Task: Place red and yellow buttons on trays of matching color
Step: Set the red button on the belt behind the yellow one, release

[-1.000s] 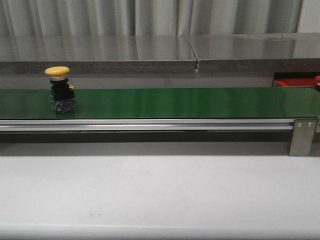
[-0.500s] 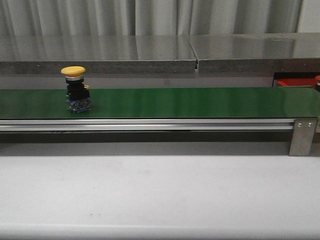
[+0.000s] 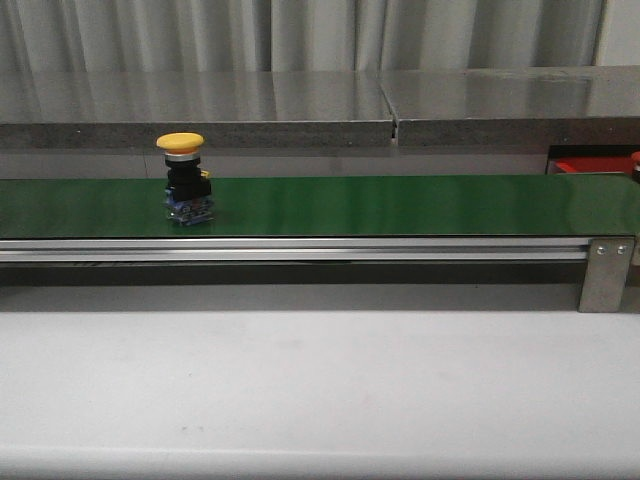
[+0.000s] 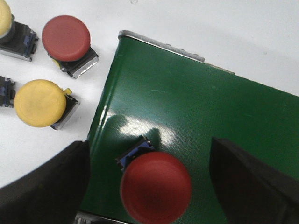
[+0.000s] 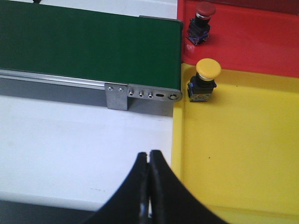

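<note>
A yellow button [image 3: 181, 180] stands upright on the green conveyor belt [image 3: 400, 205], left of its middle; no gripper shows in the front view. In the left wrist view my left gripper [image 4: 148, 149] is open over the belt's end [image 4: 196, 102], with a red button [image 4: 156, 191] between its fingers [image 4: 42, 186] and a gap on each side. My right gripper [image 5: 149, 155] is shut on nothing above the white table, beside the yellow tray [image 5: 233, 158]. One yellow button [image 5: 205, 79] stands on that tray. One red button [image 5: 202, 21] stands on the red tray [image 5: 252, 42].
Loose buttons lie on the white table beside the belt's end: a red one [image 4: 66, 38], a yellow one [image 4: 39, 103] and another yellow one [image 4: 3, 18] at the frame's edge. A metal bracket [image 5: 140, 98] closes the belt's other end. A stone ledge [image 3: 300, 100] runs behind the belt.
The yellow button has ridden rightward along the belt in the front view. Nothing else there has moved.
</note>
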Controlling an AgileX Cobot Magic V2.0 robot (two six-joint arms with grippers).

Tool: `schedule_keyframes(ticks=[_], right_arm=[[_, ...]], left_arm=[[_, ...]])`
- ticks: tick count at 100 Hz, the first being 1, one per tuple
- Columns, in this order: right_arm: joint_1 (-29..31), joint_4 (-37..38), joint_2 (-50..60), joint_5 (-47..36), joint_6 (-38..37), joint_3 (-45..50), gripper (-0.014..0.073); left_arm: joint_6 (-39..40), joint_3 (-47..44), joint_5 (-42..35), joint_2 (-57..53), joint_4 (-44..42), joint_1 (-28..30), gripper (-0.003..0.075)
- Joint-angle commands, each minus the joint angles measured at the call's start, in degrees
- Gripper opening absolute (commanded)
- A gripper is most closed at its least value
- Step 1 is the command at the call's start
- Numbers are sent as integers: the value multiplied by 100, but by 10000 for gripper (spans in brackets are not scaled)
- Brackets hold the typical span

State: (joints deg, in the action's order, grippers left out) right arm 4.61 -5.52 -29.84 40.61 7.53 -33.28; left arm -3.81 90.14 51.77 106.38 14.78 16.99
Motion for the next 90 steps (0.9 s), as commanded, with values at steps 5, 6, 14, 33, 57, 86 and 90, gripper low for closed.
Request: schedule_keyframes(ticks=[5, 6, 14, 33, 57, 86, 90], right_arm=[[-8, -22, -16, -386, 63, -148, -74], [-8, -22, -16, -386, 63, -148, -74], [-8, -22, -16, -386, 63, -148, -74], [-8, -22, -16, -386, 63, -148, -74], [-8, -22, -16, -386, 63, -148, -74], [-8, -22, -16, -386, 63, -148, -74], [-8, -22, -16, -386, 63, -148, -74]], left_arm=[[-12, 244, -272, -411, 156, -43, 536], [-12, 244, -286, -442, 156, -43, 536], [-43, 244, -361, -620, 156, -43, 531], [-320, 244, -390, -1152, 156, -180, 305], [-406, 234, -188, -1735, 145, -625, -20], [-416, 160, 19, -2145, 135, -1281, -20], [-469, 160, 61, -2183, 135, -1359, -20]])
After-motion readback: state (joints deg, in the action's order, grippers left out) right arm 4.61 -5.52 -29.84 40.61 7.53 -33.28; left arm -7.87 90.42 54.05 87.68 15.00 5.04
